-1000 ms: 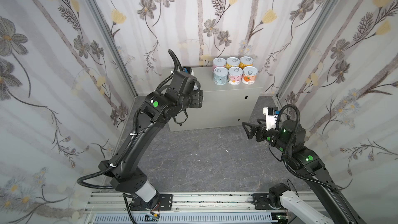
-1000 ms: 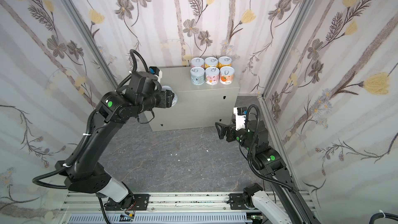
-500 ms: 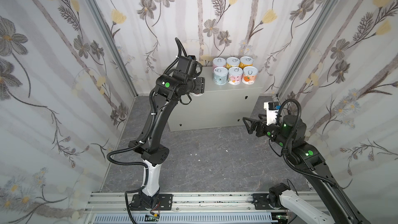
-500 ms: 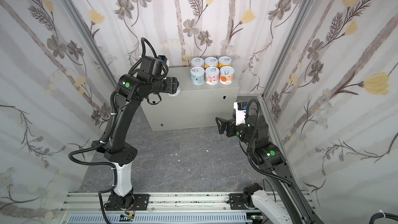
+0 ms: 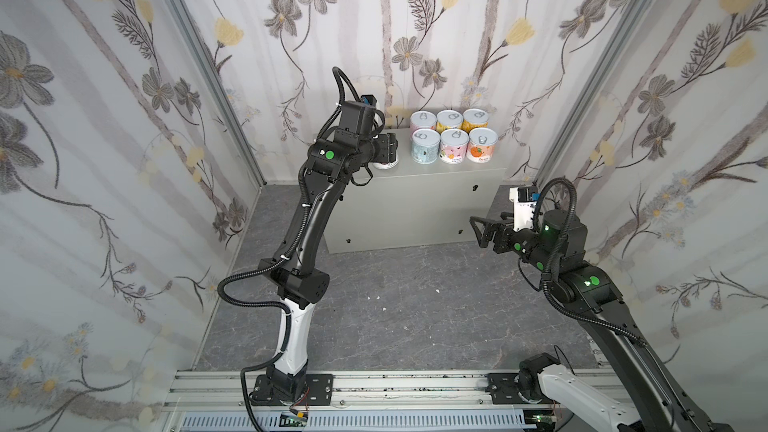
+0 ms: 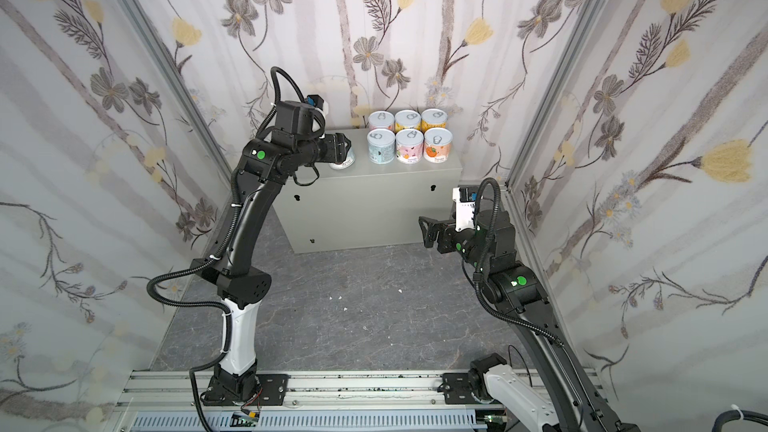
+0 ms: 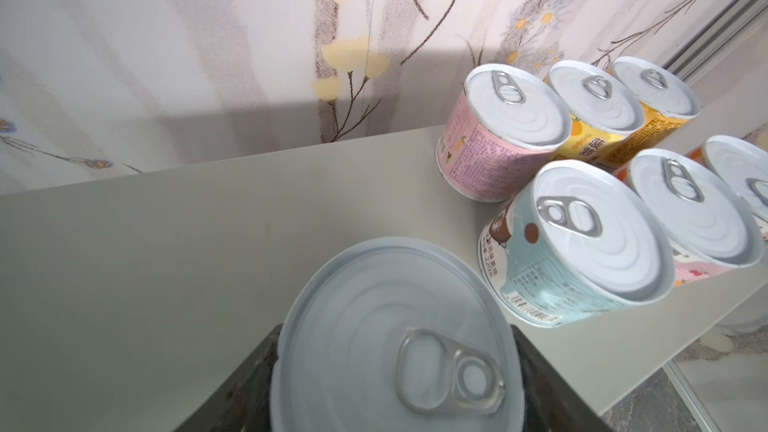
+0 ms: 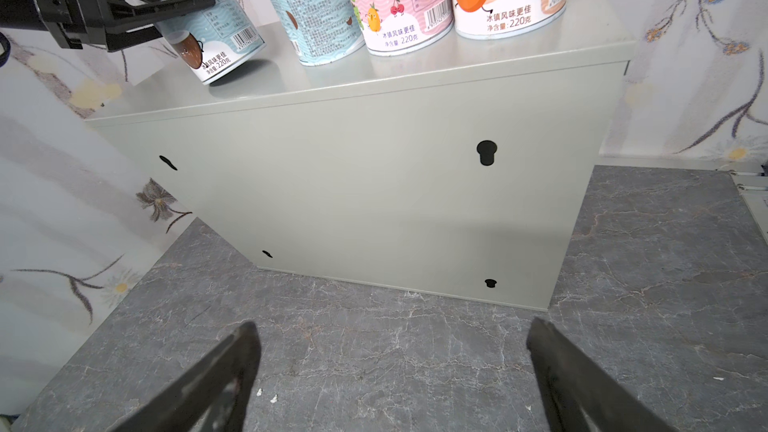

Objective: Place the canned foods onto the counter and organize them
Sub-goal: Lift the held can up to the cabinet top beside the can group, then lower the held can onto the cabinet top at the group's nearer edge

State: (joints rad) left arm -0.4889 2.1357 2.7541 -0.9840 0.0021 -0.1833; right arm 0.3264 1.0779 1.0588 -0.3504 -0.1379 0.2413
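Left gripper (image 5: pixel 388 155) has swung its light-blue tin (image 8: pixel 212 47) up over the counter (image 5: pixel 415 209), left end. Fingers (image 7: pixel 249 392) clamp its sides; it sits tilted beside six tins (image 5: pixel 449 139), upper centre. Right gripper (image 8: pixel 392 326) hangs wide open, empty, lower right.

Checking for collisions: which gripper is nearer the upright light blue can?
Left. The left gripper, holding a tilted can, is beside the upright light blue can; the right gripper hangs open low before the counter.
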